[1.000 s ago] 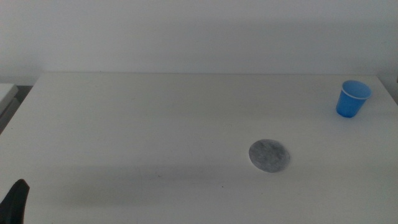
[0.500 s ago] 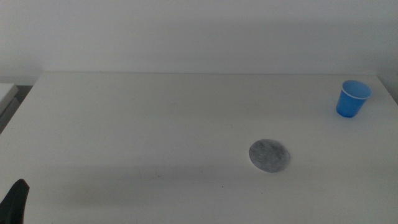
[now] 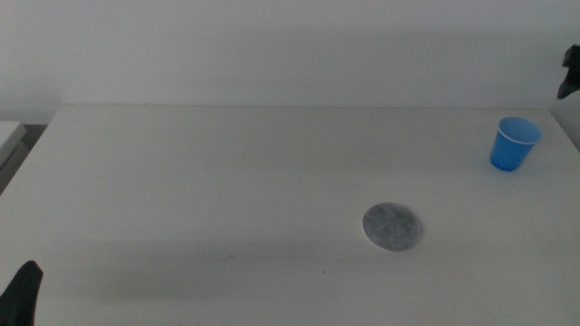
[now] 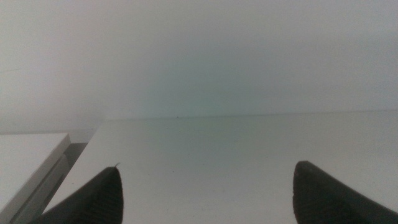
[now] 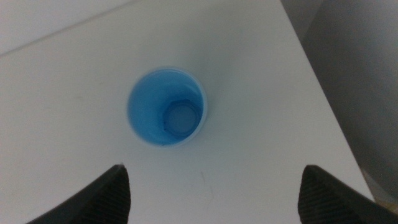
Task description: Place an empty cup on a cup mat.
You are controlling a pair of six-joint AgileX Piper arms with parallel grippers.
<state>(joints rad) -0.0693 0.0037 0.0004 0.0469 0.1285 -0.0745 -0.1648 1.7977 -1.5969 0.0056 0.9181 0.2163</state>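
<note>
The small bright blue tapered plastic cup (image 3: 515, 143) stands upright near the far right corner of the plain white desk (image 3: 227, 181), its thin pale rim uppermost. It touches nothing else. The flat round mottled grey cup mat (image 3: 392, 225) lies on the bare desk surface nearer the camera and to the left of the cup, well apart from it, with nothing resting on it.

The right end effector (image 3: 569, 72) shows in the middle view only as a dark tip at the picture's right edge, above and just beyond the cup. Its own wrist camera looks almost straight down into the cup (image 5: 166, 106): the inside is blue and holds nothing (a paler patch marks the bottom). In that view the right end effector (image 5: 214, 190) has its 2 dark jaws spread wide, one to each side of the cup, neither touching it and both clear of the rim. The desk's edge runs close beside the cup there, with a darker grey area beyond it.

The left end effector (image 3: 22, 294) waits at the bottom left corner of the middle view, where only 1 dark piece of it shows over the near edge of the desk. Its wrist camera shows the left end effector (image 4: 205, 193) with 2 dark jaws set wide apart and nothing between them, over bare white desk with a pale wall (image 4: 199, 56) behind.
</note>
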